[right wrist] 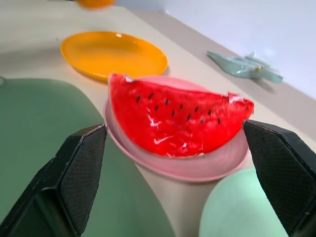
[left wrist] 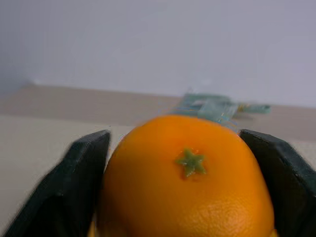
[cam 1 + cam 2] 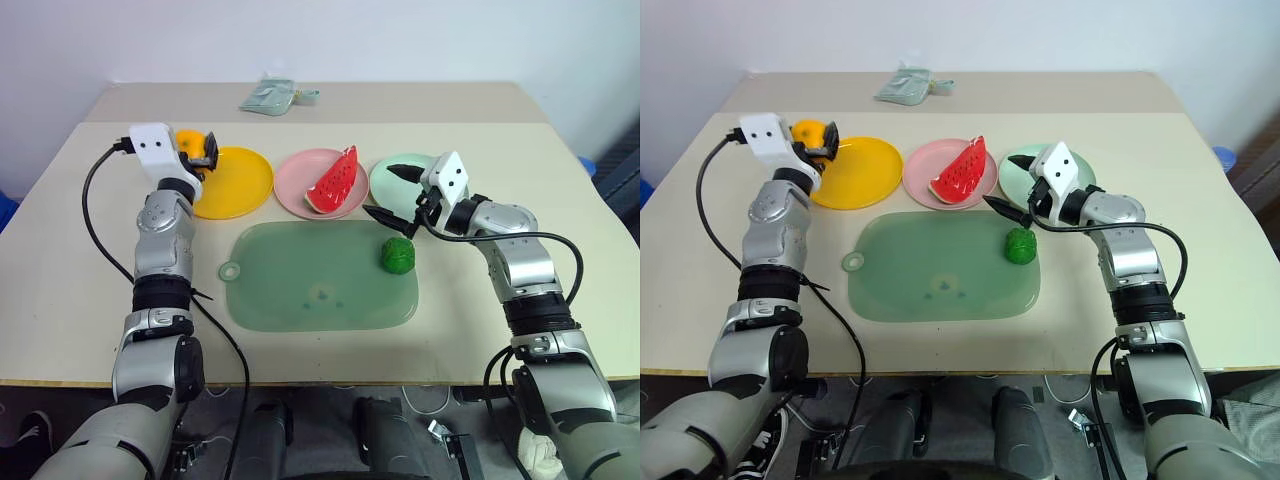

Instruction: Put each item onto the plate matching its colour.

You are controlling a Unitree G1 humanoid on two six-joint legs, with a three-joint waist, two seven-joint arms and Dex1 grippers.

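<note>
My left gripper [image 3: 203, 152] is shut on the round orange fruit [image 2: 185, 180], holding it at the far left rim of the yellow plate [image 3: 238, 182]. The red watermelon wedge [image 3: 335, 183] lies on the pink plate [image 3: 300, 190]. A bumpy dark-green ball [image 3: 398, 255] rests on the right part of the translucent green mat [image 3: 310, 280]. My right gripper [image 3: 394, 193] stands open over the near left edge of the pale mint green plate [image 3: 385, 182], just behind the ball. It points toward the watermelon wedge [image 1: 177, 121] with nothing between its fingers.
A crumpled teal wrapper [image 3: 270, 96] lies at the back of the beige table [image 3: 80, 290]. The three plates sit in a row behind the mat. A black cable [image 3: 95, 215] loops off my left arm. Bare table lies to the far left and far right.
</note>
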